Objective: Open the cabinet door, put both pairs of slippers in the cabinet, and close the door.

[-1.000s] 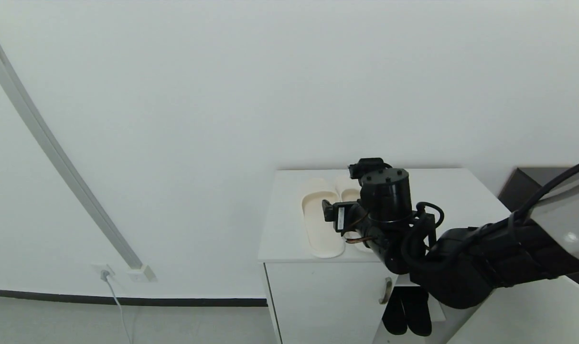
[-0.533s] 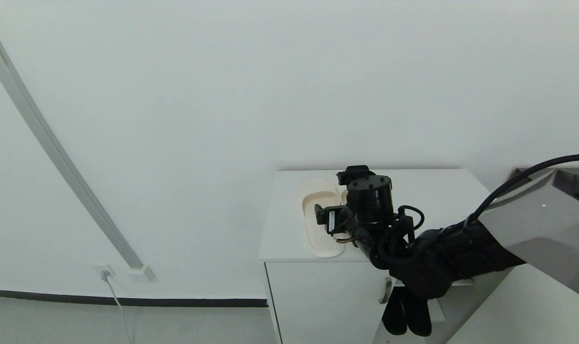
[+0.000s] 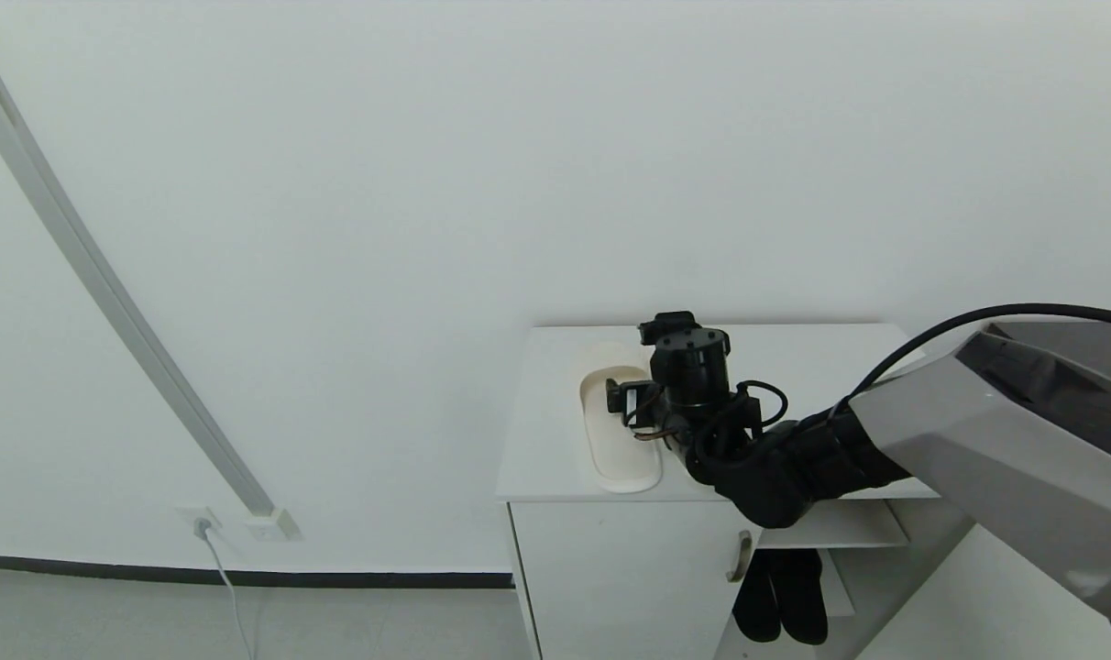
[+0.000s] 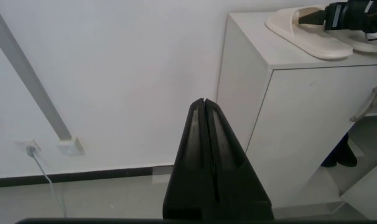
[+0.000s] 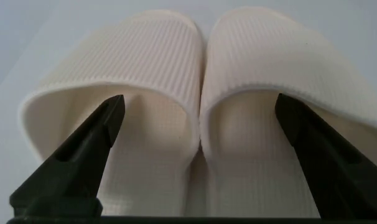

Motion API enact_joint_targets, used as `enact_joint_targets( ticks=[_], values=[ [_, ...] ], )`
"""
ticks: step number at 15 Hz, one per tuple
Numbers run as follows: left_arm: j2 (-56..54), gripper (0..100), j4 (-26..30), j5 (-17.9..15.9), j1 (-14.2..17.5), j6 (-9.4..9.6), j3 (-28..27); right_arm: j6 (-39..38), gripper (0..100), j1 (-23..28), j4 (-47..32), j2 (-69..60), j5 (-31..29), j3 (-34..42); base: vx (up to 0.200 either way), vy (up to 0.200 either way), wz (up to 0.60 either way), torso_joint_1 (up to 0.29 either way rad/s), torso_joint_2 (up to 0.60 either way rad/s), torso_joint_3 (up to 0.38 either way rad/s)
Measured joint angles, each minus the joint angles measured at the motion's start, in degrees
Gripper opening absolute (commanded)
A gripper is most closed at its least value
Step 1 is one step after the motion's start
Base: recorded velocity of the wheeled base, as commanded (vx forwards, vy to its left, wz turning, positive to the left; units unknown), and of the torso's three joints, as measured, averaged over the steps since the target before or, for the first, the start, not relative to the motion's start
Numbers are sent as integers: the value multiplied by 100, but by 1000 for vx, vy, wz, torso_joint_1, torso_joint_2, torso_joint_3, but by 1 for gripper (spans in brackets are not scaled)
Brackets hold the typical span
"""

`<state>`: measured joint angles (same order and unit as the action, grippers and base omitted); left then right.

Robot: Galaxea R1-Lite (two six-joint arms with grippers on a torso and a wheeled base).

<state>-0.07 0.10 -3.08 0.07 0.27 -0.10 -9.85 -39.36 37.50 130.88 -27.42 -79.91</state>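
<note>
Just ahead of the wide-open, empty right gripper [image 5: 199, 104], cream slippers [image 5: 160, 81] lie atop the cabinet [image 3: 551, 440], black slippers [image 3: 781, 598] below; arm outstretched.

No readable text, labels, numbers or signs found. The cabinet [image 3: 629, 568] and wall look plain, the cream slippers [image 5: 170, 81] ribbed.
</note>
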Motion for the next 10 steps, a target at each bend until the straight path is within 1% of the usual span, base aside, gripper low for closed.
enact_joint_targets(
  ticks=[4,5,10],
  values=[
    [0,0,0,0,-5,-2,0,197,100,63,-79,148,0,-327,0,0,0,0,0,0],
    [0,0,0,0,-5,0,0,239,0,61,-74,173,2,-368,0,0,0,0,0,0],
    [0,0,0,0,-5,-2,0,255,0,63,-72,236,2,-418,0,0,0,0,0,0]
  ],
)
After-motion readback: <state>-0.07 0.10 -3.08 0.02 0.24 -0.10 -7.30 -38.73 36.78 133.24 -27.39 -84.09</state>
